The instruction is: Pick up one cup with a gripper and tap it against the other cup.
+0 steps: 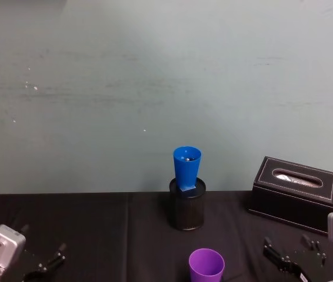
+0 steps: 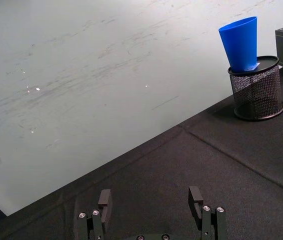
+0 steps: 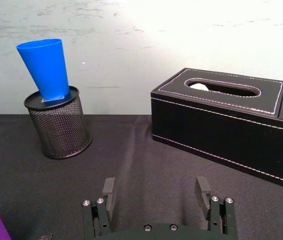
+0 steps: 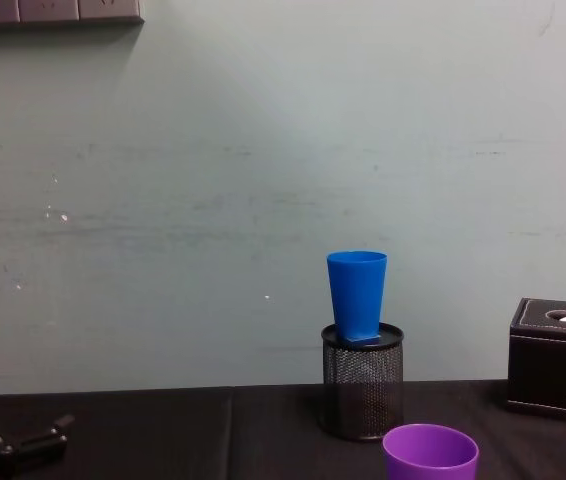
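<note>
Down at the near right corner of the worktop (image 1: pixel 96 223), the right gripper (image 3: pixel 156 192) sits low over the black cloth with its fingers apart and nothing between them. The left gripper (image 2: pixel 151 200) is parked at the near left corner, fingers apart and empty too.

Closest to the right gripper is the purple cup (image 1: pixel 206 265), standing upright and mouth-up near the front edge, roughly mid-worktop and a bit toward the left of that gripper. You can catch its rim in the right wrist view as well.

Further back, toward the wall edge, the blue cup (image 1: pixel 186 169) is perched base-down on the closed top of an upside-down black mesh pen holder (image 1: pixel 186 210), sitting straight. A black tissue box (image 1: pixel 296 191) sits along the right side, well apart from both cups.

My guess on handling: the purple cup looks like thin, light plastic, smooth and tapered, so it could slip or squash if pinched hard. I'd grab it across the upper wall just under the rim. The blue one looks wobbly up there, so the tap probably needs to be gentle or it'll tip over.
</note>
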